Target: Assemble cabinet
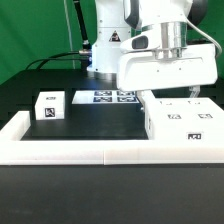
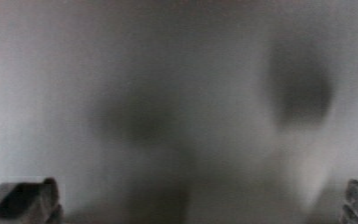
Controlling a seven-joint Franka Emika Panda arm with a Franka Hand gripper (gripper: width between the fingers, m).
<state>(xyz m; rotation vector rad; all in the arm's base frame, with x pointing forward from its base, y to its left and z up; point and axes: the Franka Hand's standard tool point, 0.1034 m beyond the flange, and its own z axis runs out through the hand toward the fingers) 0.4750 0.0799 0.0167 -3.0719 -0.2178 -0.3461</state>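
Observation:
The large white cabinet piece [image 1: 182, 124] lies at the exterior view's right, small tags on its upper face. A smaller white cabinet block [image 1: 50, 106] with two tags stands apart at the left. My gripper [image 1: 168, 95] hangs just behind the large piece, its fingers spread wide and reaching down past the far edge of that upper face. In the wrist view the gripper [image 2: 190, 206] is open: one dark fingertip [image 2: 23, 200] shows at each side edge, and between them there is only a blurred grey-white surface very close below. Nothing is gripped.
The marker board [image 1: 112, 97] lies flat behind the two pieces. A low white rim wall [image 1: 100, 151] runs along the front and turns up the left side. The arm's base stands at the back on the black table.

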